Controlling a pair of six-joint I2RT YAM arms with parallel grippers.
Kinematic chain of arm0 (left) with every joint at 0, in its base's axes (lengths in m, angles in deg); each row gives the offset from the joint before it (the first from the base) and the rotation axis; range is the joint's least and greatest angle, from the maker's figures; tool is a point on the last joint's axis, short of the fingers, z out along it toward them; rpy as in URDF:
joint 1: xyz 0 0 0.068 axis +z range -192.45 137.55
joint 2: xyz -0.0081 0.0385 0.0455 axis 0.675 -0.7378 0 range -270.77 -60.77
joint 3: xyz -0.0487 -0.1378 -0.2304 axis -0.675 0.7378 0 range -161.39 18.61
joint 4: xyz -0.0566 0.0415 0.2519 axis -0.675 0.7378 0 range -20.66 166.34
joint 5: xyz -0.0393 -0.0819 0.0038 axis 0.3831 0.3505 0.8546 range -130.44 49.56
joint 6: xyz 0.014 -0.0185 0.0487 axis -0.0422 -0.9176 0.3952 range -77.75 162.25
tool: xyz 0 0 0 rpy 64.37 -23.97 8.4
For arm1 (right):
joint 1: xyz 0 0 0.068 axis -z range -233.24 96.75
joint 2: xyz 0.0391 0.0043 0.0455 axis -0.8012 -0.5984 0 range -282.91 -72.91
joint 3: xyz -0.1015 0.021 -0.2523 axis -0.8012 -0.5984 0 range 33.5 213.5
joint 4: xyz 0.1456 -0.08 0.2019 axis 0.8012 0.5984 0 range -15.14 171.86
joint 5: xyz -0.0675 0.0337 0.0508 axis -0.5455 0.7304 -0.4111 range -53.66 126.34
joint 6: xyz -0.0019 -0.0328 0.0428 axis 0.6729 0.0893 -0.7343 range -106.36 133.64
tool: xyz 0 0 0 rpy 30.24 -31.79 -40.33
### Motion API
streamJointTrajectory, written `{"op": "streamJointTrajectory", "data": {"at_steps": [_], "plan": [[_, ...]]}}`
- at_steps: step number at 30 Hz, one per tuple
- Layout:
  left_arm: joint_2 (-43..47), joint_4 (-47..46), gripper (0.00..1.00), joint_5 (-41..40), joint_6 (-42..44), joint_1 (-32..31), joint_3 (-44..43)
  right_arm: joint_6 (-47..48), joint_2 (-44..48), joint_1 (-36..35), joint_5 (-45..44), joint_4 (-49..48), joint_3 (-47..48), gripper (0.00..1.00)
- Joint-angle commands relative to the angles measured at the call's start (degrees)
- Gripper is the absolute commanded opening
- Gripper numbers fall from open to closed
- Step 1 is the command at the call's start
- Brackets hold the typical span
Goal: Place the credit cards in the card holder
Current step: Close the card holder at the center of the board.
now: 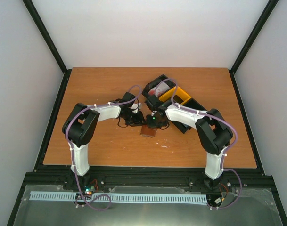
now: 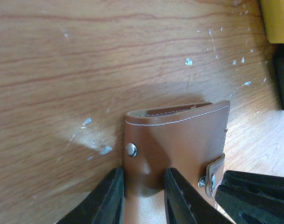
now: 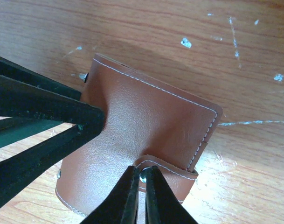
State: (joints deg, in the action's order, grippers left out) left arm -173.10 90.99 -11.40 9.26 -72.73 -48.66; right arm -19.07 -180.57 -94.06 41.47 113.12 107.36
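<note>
Right tool pinches card holder (brown); left tool part open at its edge

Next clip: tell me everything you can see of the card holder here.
The card holder is a tan-brown leather bifold with pale stitching along its edges, a silver snap stud and a snap tab. It lies folded on the wooden table, near the black and yellow bins. The left gripper is part open at one edge; the right gripper is closed on the tab. Its inside is mostly hidden.
</note>
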Motion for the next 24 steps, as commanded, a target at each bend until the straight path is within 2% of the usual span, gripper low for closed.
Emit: {"op": "streamJointTrajectory", "data": {"at_steps": [1, 24], "plan": [[-5.2, 5.0, 0.26, -4.8, 1.3, -0.8, 2.3, 0.2, -0.8, -0.4, -0.3, 0.7, -0.5, 0.07], [-5.5, 5.2, 0.26, -4.9, 1.5, -0.8, 2.0, 0.5, -3.7, -0.4, 1.1, 0.2, -2.1, 0.06]]}}
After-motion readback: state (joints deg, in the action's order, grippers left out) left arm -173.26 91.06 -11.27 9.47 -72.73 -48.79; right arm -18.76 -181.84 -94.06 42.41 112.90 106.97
